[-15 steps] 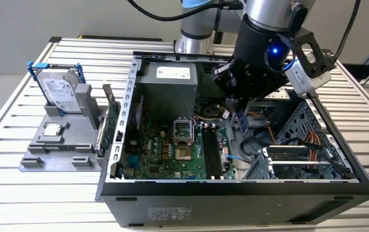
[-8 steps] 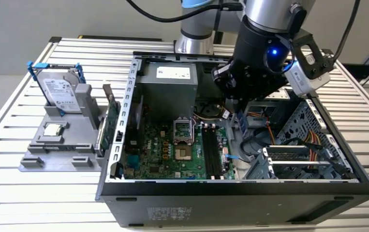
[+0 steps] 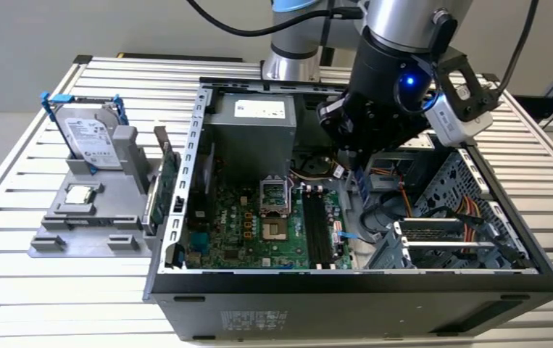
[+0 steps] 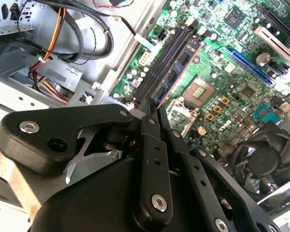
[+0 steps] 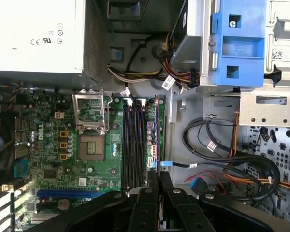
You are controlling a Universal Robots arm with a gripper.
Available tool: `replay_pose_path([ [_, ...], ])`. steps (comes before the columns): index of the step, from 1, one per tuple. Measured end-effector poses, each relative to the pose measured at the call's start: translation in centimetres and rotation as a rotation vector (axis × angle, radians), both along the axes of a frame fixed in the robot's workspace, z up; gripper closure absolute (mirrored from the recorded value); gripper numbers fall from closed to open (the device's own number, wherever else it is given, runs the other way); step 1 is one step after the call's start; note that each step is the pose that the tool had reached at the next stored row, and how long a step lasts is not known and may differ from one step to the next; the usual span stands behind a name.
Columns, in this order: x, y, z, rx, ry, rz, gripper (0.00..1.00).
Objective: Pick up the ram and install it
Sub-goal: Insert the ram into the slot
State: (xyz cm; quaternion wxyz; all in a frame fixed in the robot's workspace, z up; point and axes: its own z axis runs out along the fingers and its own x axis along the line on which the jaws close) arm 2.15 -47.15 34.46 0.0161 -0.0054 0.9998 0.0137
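RAM at motherboard slots.
I see the gripper (image 5: 158,180) clamped on the ram (image 5: 157,137), held edge-down beside the empty black slots (image 5: 133,145).

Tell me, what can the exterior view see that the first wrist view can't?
Exterior view: the hard drive standing in a gray holder beside the computer case, all on a slatted table, with the robot arm reaching in from above.

First wrist view: the fingers pinching the ram beside the black memory slots, and a blue bracket.

Both: the green motherboard, its open processor socket and the silver power supply.
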Motion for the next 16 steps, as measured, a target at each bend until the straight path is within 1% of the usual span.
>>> replay_pose_path([
  [7,0.00,0.00,-0.08,-0.0002,-0.0002,0.000,1.00],
  [16,0.00,0.00,-0.42,-0.0001,-0.0003,0.000,1.00],
])
